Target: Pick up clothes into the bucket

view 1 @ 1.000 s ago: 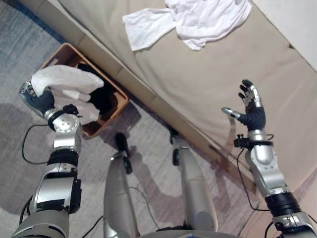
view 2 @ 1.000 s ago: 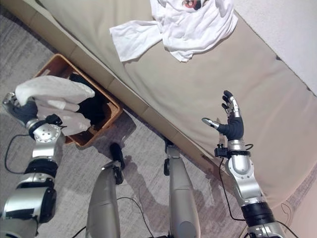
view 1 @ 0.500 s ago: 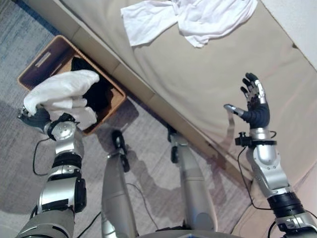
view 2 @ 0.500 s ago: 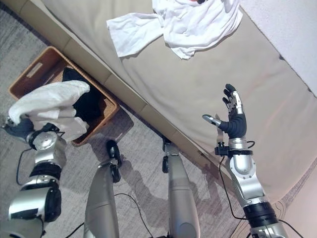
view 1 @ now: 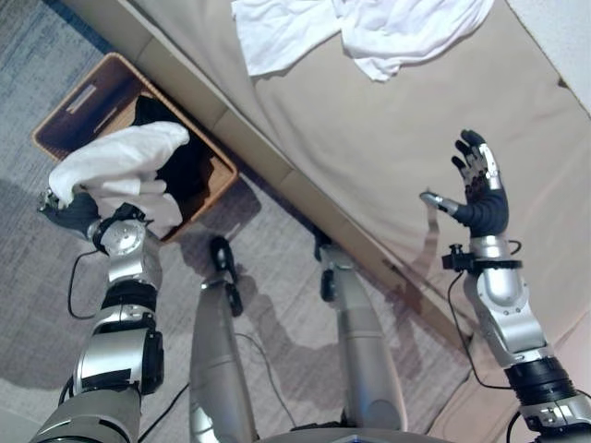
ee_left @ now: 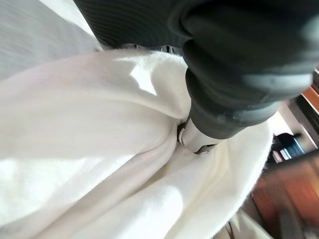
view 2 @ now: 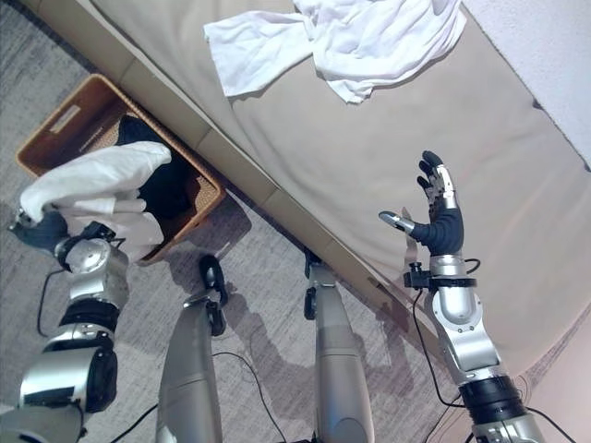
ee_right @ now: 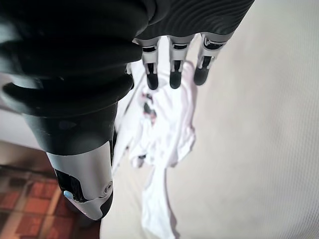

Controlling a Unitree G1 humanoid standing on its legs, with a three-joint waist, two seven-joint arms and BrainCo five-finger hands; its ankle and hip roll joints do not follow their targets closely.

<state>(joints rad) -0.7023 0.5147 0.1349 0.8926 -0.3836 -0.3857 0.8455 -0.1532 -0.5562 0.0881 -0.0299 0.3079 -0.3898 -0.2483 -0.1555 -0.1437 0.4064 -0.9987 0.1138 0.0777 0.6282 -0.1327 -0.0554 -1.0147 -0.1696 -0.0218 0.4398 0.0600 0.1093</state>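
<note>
Towel (view 1: pixel 115 161), clamped in left hand (view 1: pixel 72 212), now hangs lower over basket (view 1: pixel 88 92) than a second ago, nearing release; right hand (view 1: pixel 476 189) spread open above sofa (view 1: pixel 369 138).

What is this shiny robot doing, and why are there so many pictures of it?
It is a walking robot with two silver arms. Two pictures come from cameras in its head, looking down. Two more come from cameras on its wrists, so they look very close up.

Its left hand holds a bunched white cloth over a brown basket on the floor, which already has dark clothes inside. Its right hand is open in the air above a beige sofa. A white shirt lies on the sofa.
</note>
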